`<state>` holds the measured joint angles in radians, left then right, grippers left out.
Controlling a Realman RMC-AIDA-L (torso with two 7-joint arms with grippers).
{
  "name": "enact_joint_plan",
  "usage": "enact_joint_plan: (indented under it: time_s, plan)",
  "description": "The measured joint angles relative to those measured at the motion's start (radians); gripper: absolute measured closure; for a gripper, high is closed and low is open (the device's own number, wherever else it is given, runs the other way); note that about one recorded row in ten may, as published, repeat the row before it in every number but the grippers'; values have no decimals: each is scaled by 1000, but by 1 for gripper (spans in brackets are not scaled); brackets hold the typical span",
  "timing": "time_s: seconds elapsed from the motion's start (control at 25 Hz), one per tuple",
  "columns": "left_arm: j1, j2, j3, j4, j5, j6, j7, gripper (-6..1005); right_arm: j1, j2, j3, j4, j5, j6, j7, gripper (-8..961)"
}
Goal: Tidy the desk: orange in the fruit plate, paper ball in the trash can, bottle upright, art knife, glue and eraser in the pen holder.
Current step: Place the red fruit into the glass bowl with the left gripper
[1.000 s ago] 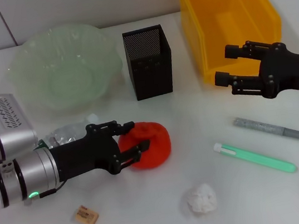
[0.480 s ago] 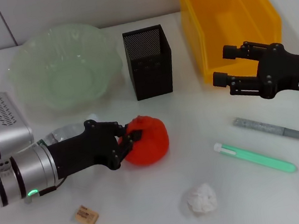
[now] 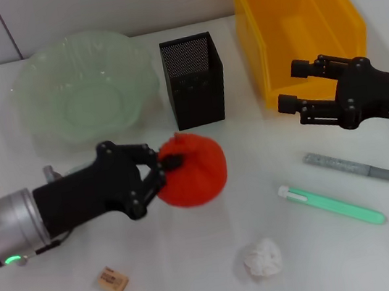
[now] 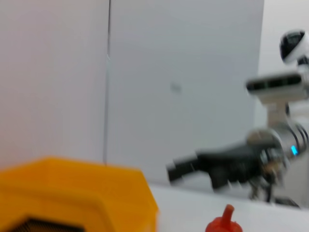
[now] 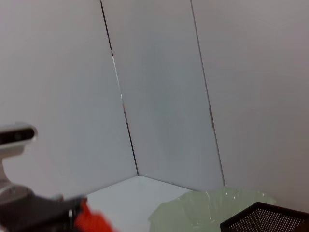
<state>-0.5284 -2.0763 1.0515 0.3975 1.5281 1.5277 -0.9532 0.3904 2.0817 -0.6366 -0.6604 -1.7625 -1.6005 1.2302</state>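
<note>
My left gripper point(image 3: 163, 173) is shut on the orange point(image 3: 200, 170) and holds it above the table, in front of the black mesh pen holder point(image 3: 194, 79). The pale green fruit plate point(image 3: 83, 85) stands at the back left. The orange's top shows in the left wrist view point(image 4: 223, 223). My right gripper point(image 3: 290, 86) is open and empty, beside the yellow trash can point(image 3: 293, 21). A paper ball point(image 3: 263, 258) and a tan eraser point(image 3: 112, 281) lie near the front. A grey stick point(image 3: 349, 166) and a green stick point(image 3: 332, 205) lie at the right. The bottle is hidden behind my left arm.
The pen holder stands between the fruit plate and the trash can, close behind the held orange. A white wall runs along the table's back edge. The right wrist view shows the fruit plate point(image 5: 207, 205) and the pen holder's rim point(image 5: 265, 220).
My left gripper has closed on the orange and lifted it, moving up and slightly right. The right arm has stayed still.
</note>
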Motion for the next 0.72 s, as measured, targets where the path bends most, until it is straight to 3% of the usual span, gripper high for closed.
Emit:
enact_joint_plan:
  time_s: [0.08, 0.4, 0.6, 0.68, 0.72]
  plan:
    - [29, 3, -1, 43, -79, 9, -2, 947, -1, 0, 0, 0, 0, 0, 0, 175]
    - [38, 6, -42, 54, -239, -91, -6, 946, -5, 0, 0, 1, 0, -3, 0, 175]
    - [11, 4, -49, 46, -313, -208, -7, 946, -5, 0, 0, 2, 0, -6, 0, 176]
    - [-33, 1, -43, 35, -345, -355, -17, 946, -2, 1, 0, 11, 0, -7, 0, 176]
    - [-33, 1, -43, 35, -345, -355, -17, 946, -2, 1, 0, 11, 0, -7, 0, 176]
